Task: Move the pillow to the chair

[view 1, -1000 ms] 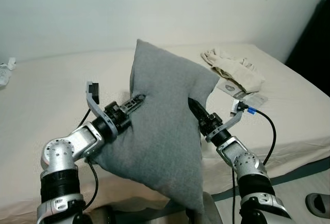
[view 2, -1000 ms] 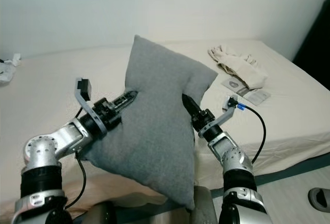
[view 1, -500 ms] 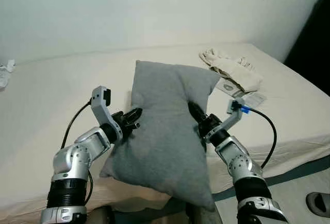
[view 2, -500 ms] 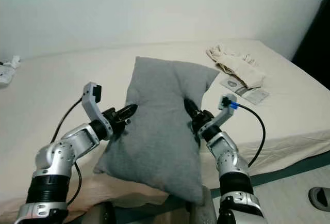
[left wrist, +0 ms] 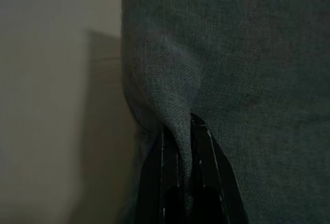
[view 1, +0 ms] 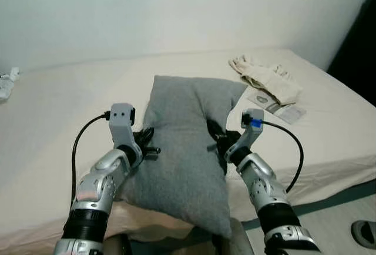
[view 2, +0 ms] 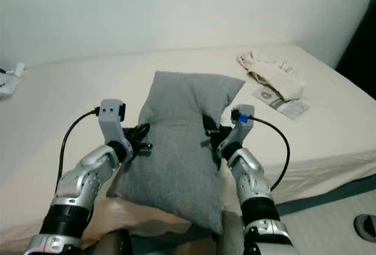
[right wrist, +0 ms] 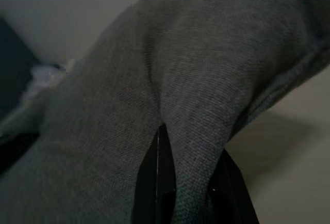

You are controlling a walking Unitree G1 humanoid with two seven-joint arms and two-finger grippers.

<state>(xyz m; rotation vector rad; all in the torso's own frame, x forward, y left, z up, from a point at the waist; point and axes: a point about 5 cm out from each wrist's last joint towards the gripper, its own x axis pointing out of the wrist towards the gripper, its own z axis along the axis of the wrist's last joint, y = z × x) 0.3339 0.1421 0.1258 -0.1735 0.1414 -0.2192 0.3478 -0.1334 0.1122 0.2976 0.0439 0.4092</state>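
I have the grey pillow (view 1: 183, 143) held up above the bed (view 1: 53, 126), its long axis running away from me and its near corner hanging over the bed's front edge. Both arms are on it, one at each side.

My left gripper (view 1: 147, 143) sits at the pillow's left edge, about halfway along. In the left wrist view the two black fingers (left wrist: 154, 182) are pressed close together with a narrow fold of grey fabric (left wrist: 178, 131) pinched between them; the fold rises from the gap and widens into the pillow's side.

My right gripper (view 1: 216, 140) is at the opposite edge, roughly level with the left one. In the right wrist view its fingers (right wrist: 154, 177) stand a little further apart and a thicker bunch of fabric is held between them, bulging out over the tips. So both grippers are clamped on cloth, not just resting against it.

Beyond the pillow, toward the far right corner of the bed, I see a crumpled cream cloth (view 1: 264, 79), and just beside it, nearer to me, a couple of flat packets or papers (view 1: 276, 107); I cannot tell what they are. At the far left edge there is a small white crumpled item (view 1: 6, 81). On the floor at the lower right, a grey slipper (view 1: 363, 232) shows beside the bed.
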